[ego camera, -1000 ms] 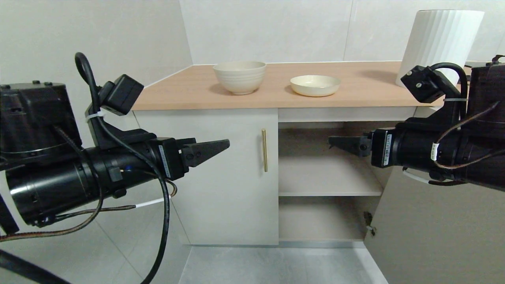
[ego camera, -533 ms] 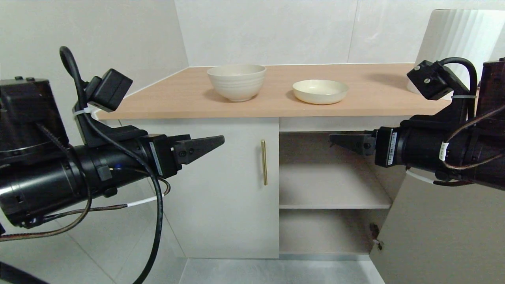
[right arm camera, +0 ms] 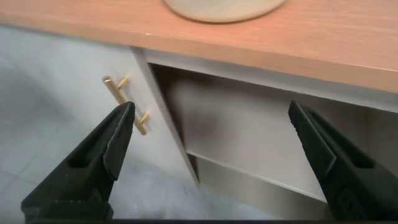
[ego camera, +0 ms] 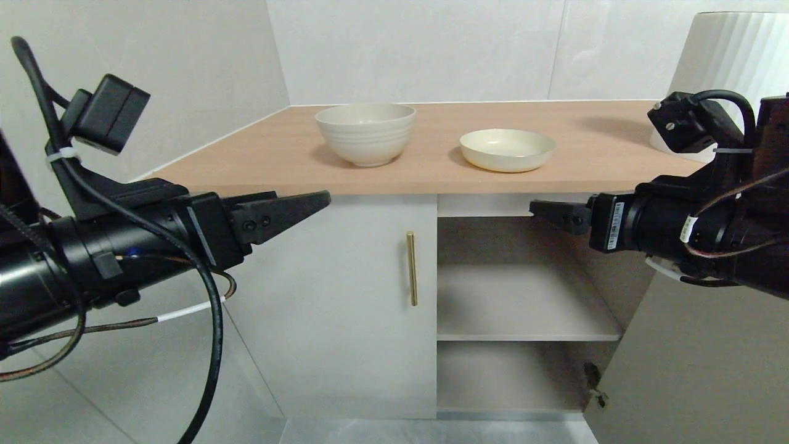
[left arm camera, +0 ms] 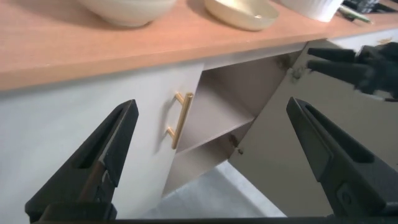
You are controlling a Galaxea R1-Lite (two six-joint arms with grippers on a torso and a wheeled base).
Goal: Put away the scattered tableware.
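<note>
A deep ribbed cream bowl (ego camera: 365, 132) and a shallow cream dish (ego camera: 507, 149) rest apart on the wooden countertop (ego camera: 277, 163). Out in front of the cabinet, my left gripper (ego camera: 320, 198) is open and empty just below the counter's front edge, left of the bowl. My right gripper (ego camera: 535, 208) is also open and empty, at the top of the open cabinet bay below the dish. The left wrist view shows the bowl (left arm camera: 127, 7) and dish (left arm camera: 242, 12) above my spread left gripper (left arm camera: 210, 109). The dish (right arm camera: 221, 7) sits over my right gripper (right arm camera: 210, 109).
The cabinet's left door is closed, with a brass handle (ego camera: 411, 268). Its right door (ego camera: 690, 364) hangs open under my right arm, showing a bare shelf (ego camera: 524, 302) and floor level. A tall white ribbed vessel (ego camera: 727, 61) stands at the counter's back right.
The whole head picture has shifted, so the camera moved. Against the counter edge both grippers stand higher than before. Both stayed open; the bowl and dish kept their places.
</note>
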